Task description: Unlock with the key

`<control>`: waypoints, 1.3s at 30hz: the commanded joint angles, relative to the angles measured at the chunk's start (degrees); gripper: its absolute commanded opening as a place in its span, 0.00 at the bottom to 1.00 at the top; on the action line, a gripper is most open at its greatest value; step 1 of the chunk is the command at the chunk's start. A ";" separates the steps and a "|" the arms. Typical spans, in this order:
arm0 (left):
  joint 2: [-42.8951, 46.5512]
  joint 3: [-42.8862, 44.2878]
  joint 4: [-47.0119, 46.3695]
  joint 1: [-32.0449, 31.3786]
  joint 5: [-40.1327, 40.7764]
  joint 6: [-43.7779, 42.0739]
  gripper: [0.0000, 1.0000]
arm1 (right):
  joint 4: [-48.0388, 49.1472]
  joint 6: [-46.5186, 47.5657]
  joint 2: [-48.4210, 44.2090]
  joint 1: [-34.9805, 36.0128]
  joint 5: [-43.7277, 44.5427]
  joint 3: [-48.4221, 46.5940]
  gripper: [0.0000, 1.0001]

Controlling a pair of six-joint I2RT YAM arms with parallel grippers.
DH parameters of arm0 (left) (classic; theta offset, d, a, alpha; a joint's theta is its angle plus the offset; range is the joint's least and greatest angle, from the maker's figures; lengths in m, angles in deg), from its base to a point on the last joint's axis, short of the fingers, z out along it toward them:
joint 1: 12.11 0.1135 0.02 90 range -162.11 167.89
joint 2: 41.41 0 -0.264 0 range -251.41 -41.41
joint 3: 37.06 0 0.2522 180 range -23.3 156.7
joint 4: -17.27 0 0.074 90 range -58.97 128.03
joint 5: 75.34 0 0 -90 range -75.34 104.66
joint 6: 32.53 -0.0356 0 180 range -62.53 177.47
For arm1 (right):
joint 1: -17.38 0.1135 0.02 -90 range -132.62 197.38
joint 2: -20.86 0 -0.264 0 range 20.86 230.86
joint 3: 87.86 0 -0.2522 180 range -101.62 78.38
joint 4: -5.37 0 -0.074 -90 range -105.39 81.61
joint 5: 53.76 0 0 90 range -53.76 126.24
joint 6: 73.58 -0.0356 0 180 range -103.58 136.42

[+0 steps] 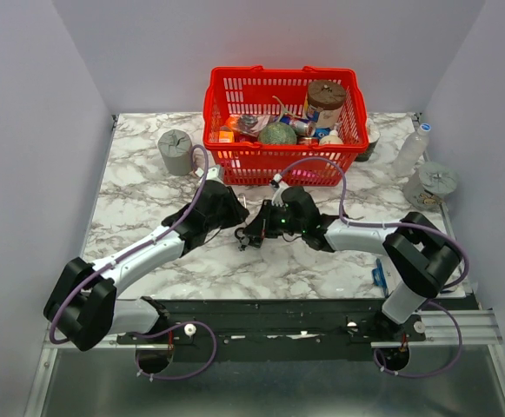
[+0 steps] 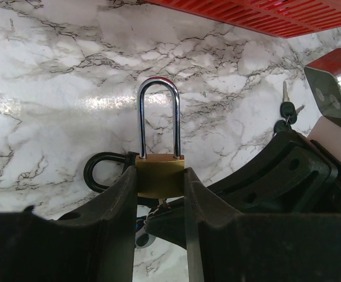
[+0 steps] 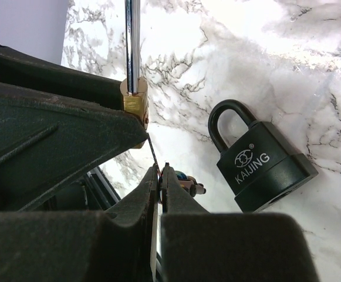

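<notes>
My left gripper [image 2: 160, 173] is shut on a small brass padlock [image 2: 160, 176], holding it with its silver shackle [image 2: 158, 117] pointing away. My right gripper [image 3: 160, 170] is shut on a key whose thin blade [image 3: 152, 154] runs up into the underside of the brass padlock [image 3: 135, 103]. More of its ring, with a blue bit [image 3: 185, 181], hangs behind the pads. A black padlock [image 3: 261, 167] marked KAIJING lies on the marble just beyond. A small bunch of dark-headed keys [image 2: 286, 111] lies on the marble to the right. Both grippers [image 1: 245, 224] meet mid-table.
A red basket [image 1: 282, 156] full of items stands behind the grippers. A grey cylinder [image 1: 176, 149] is at the back left. A clear bottle [image 1: 411, 149] and a grey reel [image 1: 432, 182] are at the right edge. A small blue object [image 1: 379, 276] lies near the right arm's base.
</notes>
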 commanded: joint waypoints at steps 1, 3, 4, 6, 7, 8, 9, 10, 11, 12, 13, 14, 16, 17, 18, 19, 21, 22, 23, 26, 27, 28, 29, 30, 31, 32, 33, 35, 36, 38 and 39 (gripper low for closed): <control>-0.66 0.32 -1.79 -0.05 -1.20 -0.04 0.00 | 0.85 1.26 1.39 -0.34 1.26 -1.90 0.01; -0.83 0.50 -1.88 -0.22 -1.11 -0.31 0.00 | 0.94 1.35 1.39 -0.34 1.17 -1.99 0.01; -0.92 0.50 -1.88 -0.31 -1.11 -0.31 0.00 | 0.94 1.44 1.48 -0.34 1.26 -1.99 0.01; -1.10 0.50 -1.88 -0.40 -0.85 -0.31 0.00 | 1.11 1.52 1.40 -0.34 1.26 -1.73 0.01; -1.01 0.50 -1.88 -0.49 -0.85 -0.31 0.00 | 1.20 1.70 1.31 -0.34 1.43 -1.81 0.01; -1.18 0.58 -1.88 -0.40 -0.85 -0.31 0.00 | 1.11 1.87 1.13 -0.34 1.52 -1.73 0.01; -1.36 0.67 -1.80 -0.49 -0.85 -0.39 0.00 | 1.20 1.96 0.96 -0.34 1.61 -1.64 0.01; -1.45 0.59 -1.71 -0.49 -0.85 -0.31 0.00 | 1.11 2.05 0.87 -0.34 1.61 -1.47 0.01; -1.54 0.67 -1.71 -0.40 -0.85 -0.39 0.00 | 1.11 2.05 0.78 -0.34 1.70 -1.46 0.01; -1.62 0.67 -1.79 -0.40 -0.85 -0.39 0.00 | 1.20 2.05 0.69 -0.34 1.61 -1.29 0.01; -1.54 0.67 -1.79 -0.40 -0.85 -0.39 0.00 | 1.29 2.05 0.60 -0.34 1.61 -1.29 0.01; -1.62 0.76 -1.79 -0.58 -0.93 -0.39 0.00 | 1.20 2.05 0.69 -0.26 1.79 -1.20 0.01; -1.54 0.67 -1.79 -0.58 -0.93 -0.48 0.00 | 1.29 1.96 0.60 -0.34 2.05 -1.11 0.01; -1.54 0.67 -1.79 -0.66 -0.85 -0.48 0.00 | 1.29 1.88 0.60 -0.34 2.23 -1.20 0.01; -1.54 0.67 -1.79 -0.58 -0.93 -0.48 0.00 | 1.20 1.79 0.60 -0.34 2.31 -1.11 0.01; -1.62 0.67 -1.79 -0.75 -0.93 -0.48 0.00 | 1.20 1.79 0.69 -0.34 2.40 -1.37 0.01; -1.62 0.67 -1.79 -0.84 -1.02 -0.57 0.00 | 1.20 1.70 0.69 -0.26 2.49 -1.46 0.01; -1.62 0.67 -1.71 -0.93 -1.02 -0.48 0.00 | 1.11 1.70 0.78 -0.34 2.75 -1.55 0.01; -1.62 0.67 -1.79 -0.93 -0.94 -0.48 0.00 | 1.03 1.70 0.78 -0.26 2.84 -1.73 0.01; -1.62 0.67 -1.79 -1.02 -0.85 -0.48 0.00 | 0.76 1.70 0.87 -0.34 3.46 -2.25 0.01; -1.62 0.67 -1.79 -1.10 -0.85 -0.48 0.00 | 0.76 1.70 0.95 -0.34 3.54 -2.34 0.01; -1.54 0.67 -1.79 -1.10 -0.85 -0.48 0.00 | 0.59 1.61 0.96 -0.34 3.72 -2.43 0.01; -1.45 0.67 -1.79 -1.28 -0.67 -0.48 0.00 | 0.50 1.53 1.22 -0.43 3.81 -2.60 0.01; -1.45 0.67 -1.79 -1.19 -0.76 -0.48 0.00 | 0.24 1.44 1.22 -0.43 3.90 -2.95 0.01; -1.54 0.67 -1.79 -1.28 -0.67 -0.48 0.00 | 0.06 1.26 1.31 -0.43 4.07 -3.05 0.01; -1.54 0.67 -1.79 -1.28 -0.76 -0.48 0.00 | -0.03 1.00 1.48 -0.52 4.07 -3.13 0.01; -1.45 0.67 -1.79 -1.28 -0.67 -0.48 0.00 | -0.03 0.82 1.57 -0.52 4.16 -3.22 0.01; -1.45 0.67 -1.79 -1.37 -0.67 -0.48 0.00 | -0.12 0.39 1.75 -0.69 4.42 -3.13 0.01; -1.36 0.59 -1.79 -1.46 -0.58 -0.40 0.00 | -0.12 0.38 1.75 -0.69 4.51 -3.13 0.01; -1.45 0.67 -1.79 -1.46 -0.58 -0.39 0.00 | -0.47 0.29 1.75 -0.87 4.95 -3.13 0.01; -1.36 0.67 -1.71 -1.46 -0.58 -0.39 0.00 | -0.64 0.29 1.83 -0.87 5.04 -3.13 0.01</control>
